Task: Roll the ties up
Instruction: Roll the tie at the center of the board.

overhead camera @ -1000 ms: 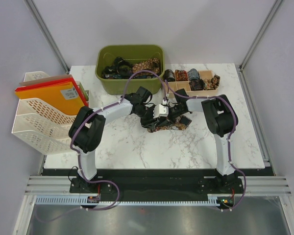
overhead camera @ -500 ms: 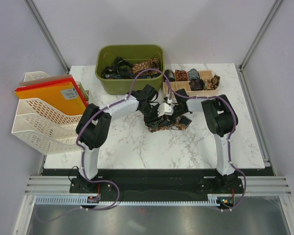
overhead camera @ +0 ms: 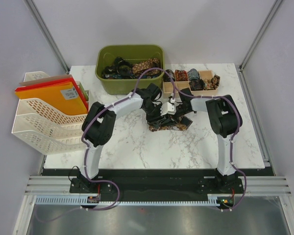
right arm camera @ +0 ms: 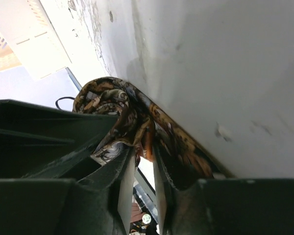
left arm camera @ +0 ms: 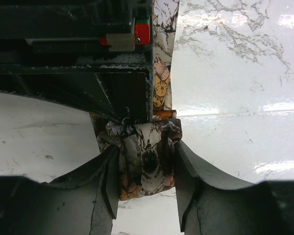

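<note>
One of the ties (overhead camera: 169, 127), dark with a brown-gold print, lies partly rolled on the marble table (overhead camera: 137, 142), just below where the two grippers meet. My left gripper (overhead camera: 156, 113) is shut on the rolled end. In the left wrist view, that roll (left arm camera: 148, 169) shows a cat print and is pinched between the fingers (left arm camera: 110, 186) of the left gripper (left arm camera: 147, 149). My right gripper (overhead camera: 172, 113) faces it from the right. In the right wrist view, the right gripper (right arm camera: 144, 149) has its jaws slightly parted, with a fold of the tie (right arm camera: 112, 98) at the tips.
A green bin (overhead camera: 104, 78) of loose ties stands at the back. A wooden box (overhead camera: 179, 87) of rolled ties sits to its right. A white file tray (overhead camera: 36, 122) with orange folders (overhead camera: 51, 98) is at the left. The right arm's body (left arm camera: 68, 58) fills the left wrist view's top.
The right gripper's jaws have parted a little. The right gripper shifted slightly up and to the right over the tie, and the left arm's elbow swung right.
</note>
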`<state>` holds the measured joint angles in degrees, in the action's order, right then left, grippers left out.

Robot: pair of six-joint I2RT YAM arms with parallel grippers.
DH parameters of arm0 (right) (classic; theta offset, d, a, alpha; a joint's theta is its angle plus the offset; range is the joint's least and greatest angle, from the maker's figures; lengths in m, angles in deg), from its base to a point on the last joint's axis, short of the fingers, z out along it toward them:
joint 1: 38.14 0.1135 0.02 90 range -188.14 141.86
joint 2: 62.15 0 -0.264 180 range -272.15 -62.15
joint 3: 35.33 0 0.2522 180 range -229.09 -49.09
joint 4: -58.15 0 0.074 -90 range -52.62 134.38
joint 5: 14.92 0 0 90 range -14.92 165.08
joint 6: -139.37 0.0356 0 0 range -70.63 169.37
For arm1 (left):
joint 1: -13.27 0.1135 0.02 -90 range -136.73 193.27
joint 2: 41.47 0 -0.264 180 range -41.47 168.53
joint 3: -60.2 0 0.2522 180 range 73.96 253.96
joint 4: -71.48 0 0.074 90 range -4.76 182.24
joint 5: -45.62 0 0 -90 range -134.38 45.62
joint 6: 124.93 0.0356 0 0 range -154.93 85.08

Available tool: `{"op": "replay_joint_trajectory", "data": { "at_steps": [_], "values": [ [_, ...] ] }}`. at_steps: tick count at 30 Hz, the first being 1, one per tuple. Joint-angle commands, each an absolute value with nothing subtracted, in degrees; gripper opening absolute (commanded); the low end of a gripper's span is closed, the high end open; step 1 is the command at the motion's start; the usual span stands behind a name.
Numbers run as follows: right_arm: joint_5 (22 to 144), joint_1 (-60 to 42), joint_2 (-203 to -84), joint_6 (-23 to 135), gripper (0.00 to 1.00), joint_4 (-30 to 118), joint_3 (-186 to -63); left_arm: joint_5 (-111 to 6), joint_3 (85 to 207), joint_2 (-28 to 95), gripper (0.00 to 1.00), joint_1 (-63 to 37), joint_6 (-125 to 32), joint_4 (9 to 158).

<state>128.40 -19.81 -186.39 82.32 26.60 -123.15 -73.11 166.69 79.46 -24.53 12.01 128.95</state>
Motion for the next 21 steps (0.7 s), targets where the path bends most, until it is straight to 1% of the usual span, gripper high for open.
{"op": "replay_joint_trajectory", "data": {
  "at_steps": [1, 4, 6, 7, 9, 19, 21],
  "values": [
    [126.4, -21.0, -183.0, 79.8, 0.34, 25.0, -122.1, -69.0, 166.2, 86.3, 0.31, -26.3, 14.9, 132.8],
    [126.8, -21.9, -182.3, 78.5, 0.37, 23.5, -121.6, -68.6, 167.1, 87.3, 0.3, -26.5, 15.0, 133.6],
    [127.4, -22.3, -181.7, 78.2, 0.41, 23.3, -121.2, -68.6, 167.6, 87.6, 0.3, -26.4, 15.1, 134.0],
    [127.7, -22.4, -181.5, 78.3, 0.46, 23.4, -121.2, -68.5, 167.7, 87.8, 0.3, -26.5, 15.2, 134.1],
    [127.9, -22.3, -180.8, 78.2, 0.5, 23.6, -121.3, -68.4, 168.3, 88.3, 0.3, -26.6, 15.4, 134.5],
    [129.9, -23.3, -178.9, 77.0, 0.53, 23.6, -121.0, -68.4, 169.1, 89.1, 0.32, -26.6, 15.8, 135.6],
    [130.7, -23.5, -178.3, 76.5, 0.56, 23.6, -120.8, -68.4, 169.2, 89.1, 0.32, -26.6, 16.0, 135.7]
  ]
}}
